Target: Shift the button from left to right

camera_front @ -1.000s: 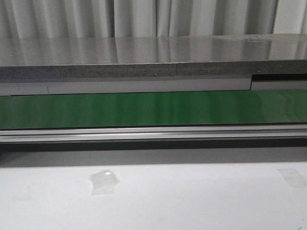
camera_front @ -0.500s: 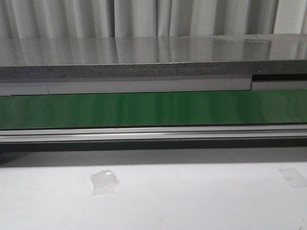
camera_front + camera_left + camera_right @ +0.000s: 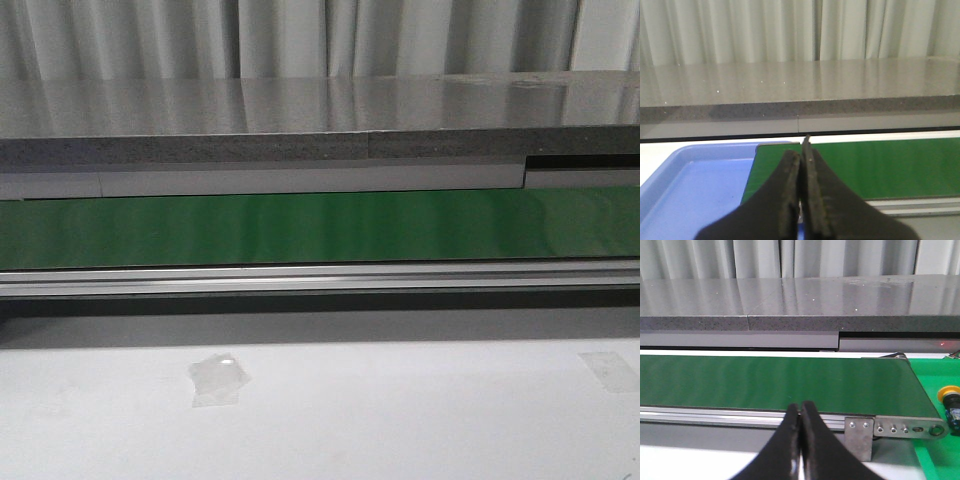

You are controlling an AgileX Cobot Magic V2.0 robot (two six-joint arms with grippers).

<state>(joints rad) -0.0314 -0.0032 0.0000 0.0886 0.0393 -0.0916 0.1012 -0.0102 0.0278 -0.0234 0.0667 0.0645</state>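
Left gripper [image 3: 801,165]: its two black fingers are pressed flat together. Nothing is held between them.
Right gripper [image 3: 800,415]: its two black fingers are also pressed together, with nothing in them.
Button [image 3: 951,401]: it has a round yellow cap on a dark body. It sits far off to the side of the right gripper, past the end of the belt, at the edge of the right wrist picture. It rests on a bright green surface [image 3: 935,377]. It is well apart from the fingers.
Green belt [image 3: 320,228]: a long flat green strip lies just beyond both grippers. It has a silver rail [image 3: 320,277] along its near side.
Blue tray [image 3: 690,185]: it lies beside and below the left gripper, next to the belt's end.
Grey counter [image 3: 320,115]: it runs behind the belt.
Curtain [image 3: 300,35]: pale folds hang at the back.
White table [image 3: 400,420]: it has a bit of clear tape [image 3: 218,378] on it.
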